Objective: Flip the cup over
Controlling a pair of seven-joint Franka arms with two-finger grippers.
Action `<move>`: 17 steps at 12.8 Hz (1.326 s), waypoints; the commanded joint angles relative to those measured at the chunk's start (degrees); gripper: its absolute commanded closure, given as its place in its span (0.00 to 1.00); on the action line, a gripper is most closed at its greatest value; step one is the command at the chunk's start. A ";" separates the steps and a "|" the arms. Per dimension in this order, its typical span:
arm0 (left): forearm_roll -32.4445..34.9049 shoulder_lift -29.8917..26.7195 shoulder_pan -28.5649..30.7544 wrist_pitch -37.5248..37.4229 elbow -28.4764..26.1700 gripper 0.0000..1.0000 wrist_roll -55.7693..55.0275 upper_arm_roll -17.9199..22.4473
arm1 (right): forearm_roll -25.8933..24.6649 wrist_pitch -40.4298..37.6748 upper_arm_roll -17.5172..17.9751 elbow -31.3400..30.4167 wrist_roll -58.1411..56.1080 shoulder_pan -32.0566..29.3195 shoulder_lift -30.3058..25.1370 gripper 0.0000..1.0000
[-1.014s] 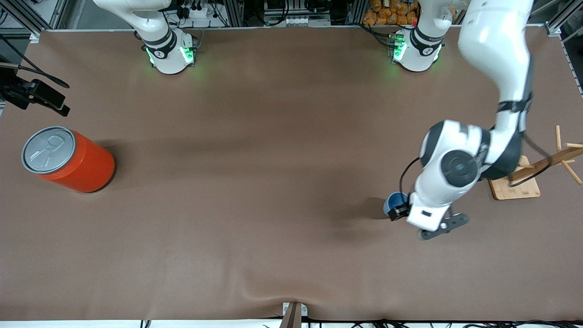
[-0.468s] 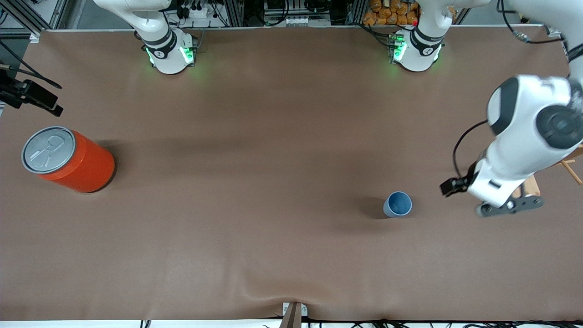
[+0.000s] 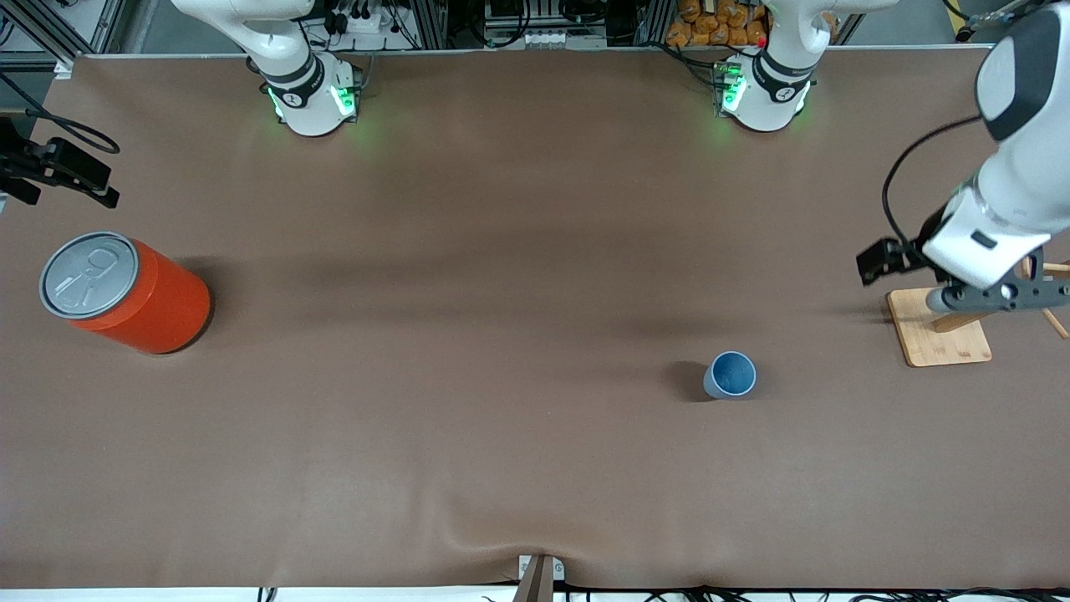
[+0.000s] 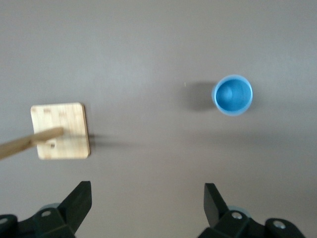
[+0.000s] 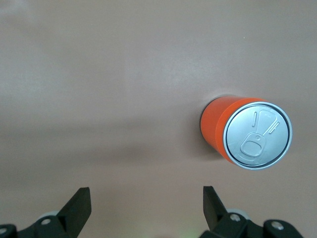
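The orange can [image 3: 125, 293] stands at the right arm's end. The cup [image 3: 731, 374] sits upright, mouth up, apparently flipped. The left gripper [image 4: 147, 207], spread empty over the wooden stand [image 3: 940, 329], should retreat without clipping it. The right gripper [image 5: 147, 208] waits, spread wide.

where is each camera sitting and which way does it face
Front view: high across the table, facing both bases; the left gripper is over the wooden stand, and the right gripper is near the can.
Left wrist view: looks down at the cup, upright with its mouth up, and the wooden stand; its own open fingertips show.
Right wrist view: looks down at the can; its open fingertips show.
Shared: front and left wrist both show the cup; front and right wrist share the can.
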 commanded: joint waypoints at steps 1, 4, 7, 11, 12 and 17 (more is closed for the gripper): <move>-0.59 -2.82 0.58 -5.42 0.97 0.00 3.95 -1.49 | -0.37 -0.71 0.94 1.05 -1.07 -0.94 0.50 0.00; -0.68 -5.90 0.85 -8.85 0.88 0.00 9.83 0.51 | -0.28 -0.71 0.94 1.05 -1.07 -0.85 0.50 0.00; -1.73 -6.97 0.76 -10.26 1.15 0.00 12.67 2.55 | -0.19 -0.71 0.94 1.05 -1.07 -0.76 0.50 0.00; -5.68 -6.97 0.76 -13.34 4.39 0.00 10.92 2.90 | -0.10 -0.71 0.85 1.05 -1.15 -0.85 0.50 0.00; -6.04 -6.97 0.76 -13.34 4.48 0.00 9.69 2.90 | -0.10 -0.71 0.85 1.05 -1.16 -0.85 0.50 0.00; -6.13 -6.53 0.50 -13.25 4.75 0.00 8.80 2.90 | -0.10 -0.71 0.85 1.05 -1.16 -0.85 0.50 0.00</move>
